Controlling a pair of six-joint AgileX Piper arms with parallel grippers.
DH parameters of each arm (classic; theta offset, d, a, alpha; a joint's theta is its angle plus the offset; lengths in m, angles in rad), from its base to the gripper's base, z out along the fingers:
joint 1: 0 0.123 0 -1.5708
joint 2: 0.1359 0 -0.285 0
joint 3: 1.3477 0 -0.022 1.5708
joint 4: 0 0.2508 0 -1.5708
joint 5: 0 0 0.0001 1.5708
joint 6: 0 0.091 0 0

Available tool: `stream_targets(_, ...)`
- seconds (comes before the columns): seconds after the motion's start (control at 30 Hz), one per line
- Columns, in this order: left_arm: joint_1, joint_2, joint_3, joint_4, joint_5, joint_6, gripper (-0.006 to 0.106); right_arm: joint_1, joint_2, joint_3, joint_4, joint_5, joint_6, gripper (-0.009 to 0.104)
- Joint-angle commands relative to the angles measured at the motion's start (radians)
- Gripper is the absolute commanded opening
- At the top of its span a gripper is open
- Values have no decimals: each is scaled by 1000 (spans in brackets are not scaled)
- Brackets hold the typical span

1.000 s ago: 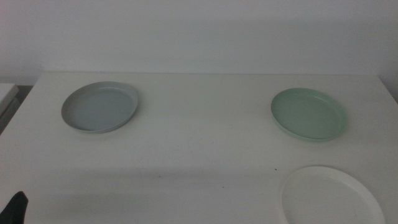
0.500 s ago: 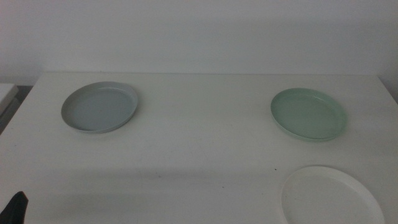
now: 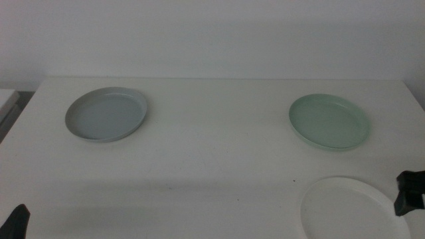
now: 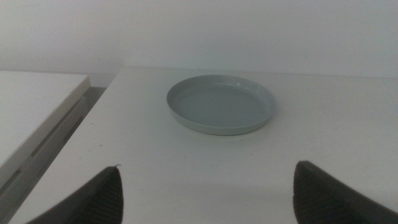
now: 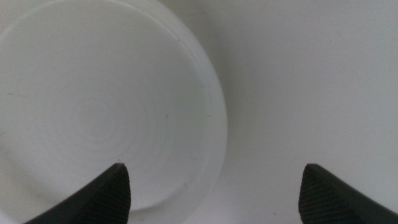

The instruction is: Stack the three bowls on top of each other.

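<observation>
The pale grey bowl (image 3: 106,114) sits at the table's far left; it also shows in the left wrist view (image 4: 221,103). The mint green bowl (image 3: 329,121) sits at the far right. The white bowl (image 3: 352,211) lies at the front right, cut off by the picture's edge. My right gripper (image 3: 412,192) comes in at the right edge beside the white bowl's rim; in the right wrist view it (image 5: 214,193) is open above the white bowl's (image 5: 99,106) edge. My left gripper (image 4: 208,199) is open and waits at the front left corner (image 3: 16,222).
The white table (image 3: 212,159) has a second white surface (image 4: 37,99) beside its left edge, with a gap between them. A white wall stands behind the table.
My right gripper has come into the middle view at the right edge, next to the white bowl. The bowls and the left gripper have not moved.
</observation>
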Motion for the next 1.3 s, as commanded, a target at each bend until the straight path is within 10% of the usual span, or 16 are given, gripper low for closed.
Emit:
stream_targets(0.0, 1, -4, 1, 4, -12, 1, 94, -2, 49, 5, 2, -24, -6, 70)
stream_targets(0.5, 1, -4, 1, 4, -12, 1, 94, -2, 318, 5, 31, -161, -6, 66)
stream_targets(1.27, 1, -4, 1, 4, -12, 1, 94, -2, 401, 5, -54, -153, -3, 10)
